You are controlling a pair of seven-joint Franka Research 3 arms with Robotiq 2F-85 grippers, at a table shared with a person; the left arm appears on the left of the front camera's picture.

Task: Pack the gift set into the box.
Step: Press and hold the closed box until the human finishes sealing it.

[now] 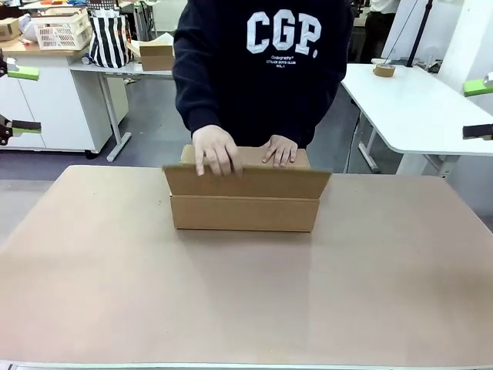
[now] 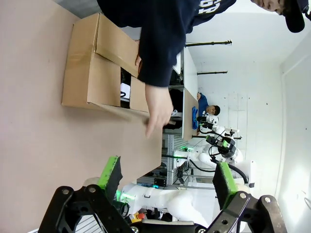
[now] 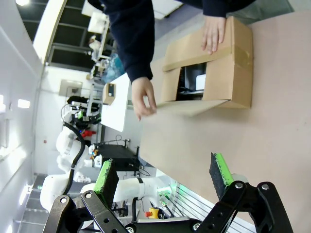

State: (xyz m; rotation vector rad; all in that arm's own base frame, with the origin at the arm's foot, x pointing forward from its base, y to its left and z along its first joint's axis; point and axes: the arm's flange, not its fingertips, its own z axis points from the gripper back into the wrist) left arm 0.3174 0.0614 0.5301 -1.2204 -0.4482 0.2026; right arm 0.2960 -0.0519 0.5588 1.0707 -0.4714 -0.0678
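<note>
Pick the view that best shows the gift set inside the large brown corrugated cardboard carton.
Right wrist view: the gap between the flaps of the brown cardboard carton exposes the black-and-white gift set. The left wrist view gives a narrower slit. From the front, the carton's near wall hides it.

Lab workroom with white worktable [image 1: 408, 108], plastic basket [image 1: 62, 29], tape roll [image 1: 384, 70]

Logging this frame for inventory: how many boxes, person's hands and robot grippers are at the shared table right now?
brown cardboard box: 1
person's hands: 2
grippers, left gripper and right gripper: 2
Total: 5
</note>
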